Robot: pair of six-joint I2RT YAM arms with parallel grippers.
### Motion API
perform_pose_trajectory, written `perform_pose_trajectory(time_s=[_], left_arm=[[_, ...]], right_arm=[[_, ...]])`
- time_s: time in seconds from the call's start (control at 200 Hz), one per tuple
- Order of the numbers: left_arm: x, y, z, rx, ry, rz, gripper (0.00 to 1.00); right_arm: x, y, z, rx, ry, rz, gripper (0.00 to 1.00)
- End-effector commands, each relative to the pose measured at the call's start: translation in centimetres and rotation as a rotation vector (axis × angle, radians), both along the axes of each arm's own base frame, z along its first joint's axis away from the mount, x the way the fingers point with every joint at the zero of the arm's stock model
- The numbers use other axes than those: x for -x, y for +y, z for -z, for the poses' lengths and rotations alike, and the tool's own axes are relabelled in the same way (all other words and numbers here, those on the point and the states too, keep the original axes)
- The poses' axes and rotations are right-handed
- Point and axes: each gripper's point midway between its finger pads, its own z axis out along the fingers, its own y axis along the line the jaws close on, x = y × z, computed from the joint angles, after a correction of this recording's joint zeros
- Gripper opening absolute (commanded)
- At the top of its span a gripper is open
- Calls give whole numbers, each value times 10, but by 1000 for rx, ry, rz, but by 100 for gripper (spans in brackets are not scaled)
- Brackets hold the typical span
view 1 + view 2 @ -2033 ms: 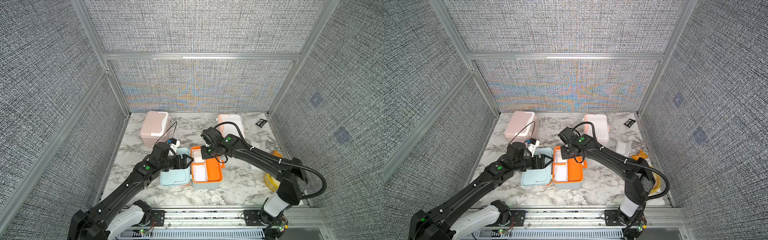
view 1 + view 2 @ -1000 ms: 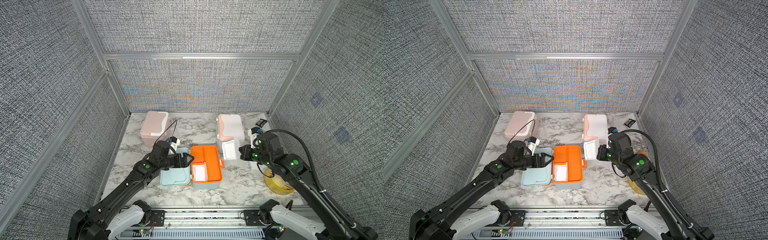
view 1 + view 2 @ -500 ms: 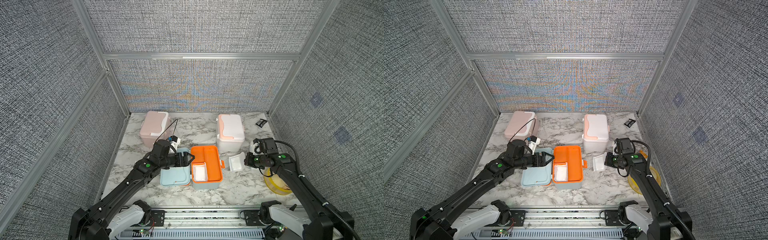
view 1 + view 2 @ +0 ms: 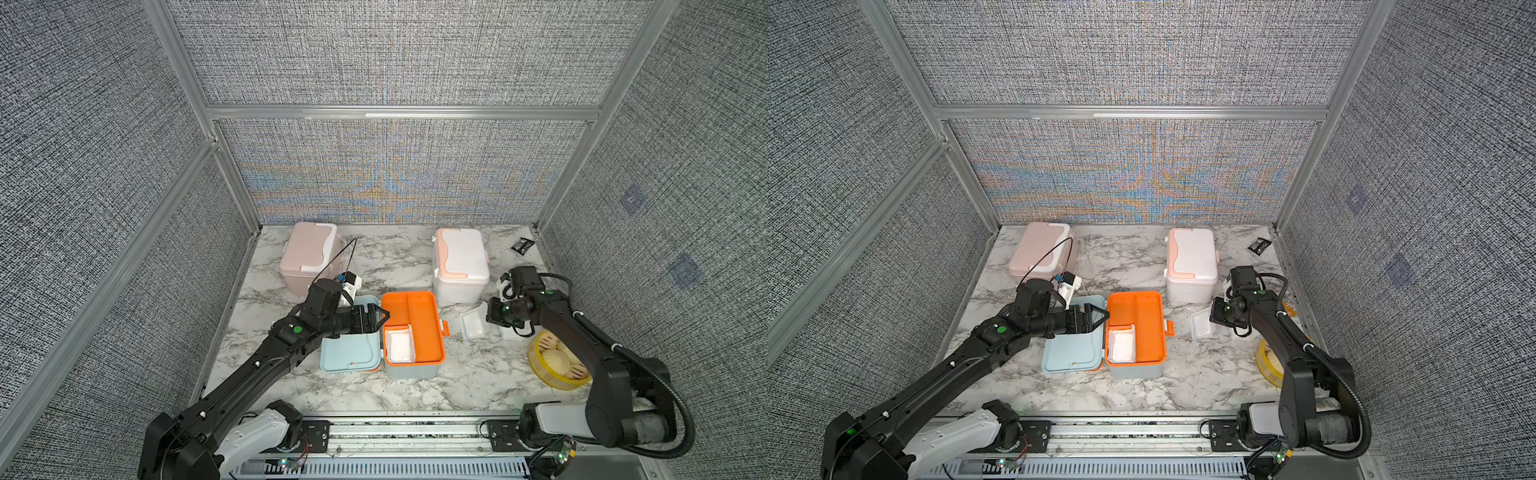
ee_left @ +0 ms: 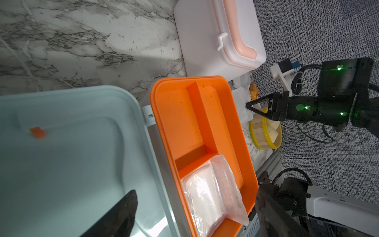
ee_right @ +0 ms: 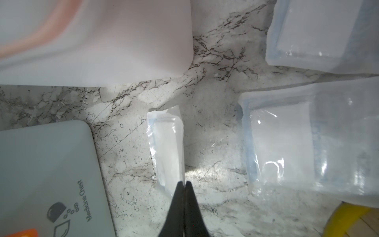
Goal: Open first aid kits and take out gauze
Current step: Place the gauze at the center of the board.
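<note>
Gauze pad sits pinched by its wrapper edge in my clenched right pincer, near the white kit. A second pad lies in the open orange kit. My left pincer hovers released above its lid.

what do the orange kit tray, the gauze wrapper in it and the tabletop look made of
Orange tray: probably moulded plastic, smooth and fairly matte; rounded rim and one-piece divider.
Gauze wrapper: thin clear film, glossy; crinkles and glare.
Tabletop: white with grey veins, marble look; stone or printed laminate, cannot tell.
</note>
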Motion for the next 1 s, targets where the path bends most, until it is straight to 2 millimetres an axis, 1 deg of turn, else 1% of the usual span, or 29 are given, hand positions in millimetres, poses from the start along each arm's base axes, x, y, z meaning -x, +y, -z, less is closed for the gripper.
perform_pose_trajectory(time_s=[0.0,0.145,0.18,0.205,0.29,0.405,0.465,0.525,0.675,0.791,0.871,0.921,0.996], left_arm=[[-2,-1,-3,2,-10,0,89],[-2,-1,-2,3,-8,-1,90],[-2,-1,-2,4,-6,0,90],[-2,-2,-2,5,-6,2,90],[-1,-3,-2,8,0,7,91],[2,-7,-4,16,-2,20,93],[6,-9,-6,22,-6,31,94],[9,-11,-8,31,-9,38,95],[19,-12,-22,66,-40,48,99],[25,-10,-35,99,-77,41,100],[30,-9,-42,125,-103,41,100],[34,-8,-45,138,-113,47,100],[41,-8,-47,154,-124,63,100]], right_arm=[[-3,-2,3,19,2,-12,0],[-1,-9,10,56,25,6,0],[-1,-10,11,60,27,8,7],[-1,-10,12,61,30,11,10],[0,-11,12,62,35,17,14],[2,-10,7,55,26,22,16],[3,-10,3,54,20,26,20],[4,-9,-2,43,11,29,25],[9,0,-27,-14,-44,20,42],[17,16,-53,-88,-108,-21,57],[24,25,-71,-108,-155,-43,68],[30,32,-81,-121,-176,-61,73],[38,42,-94,-142,-204,-82,76]])
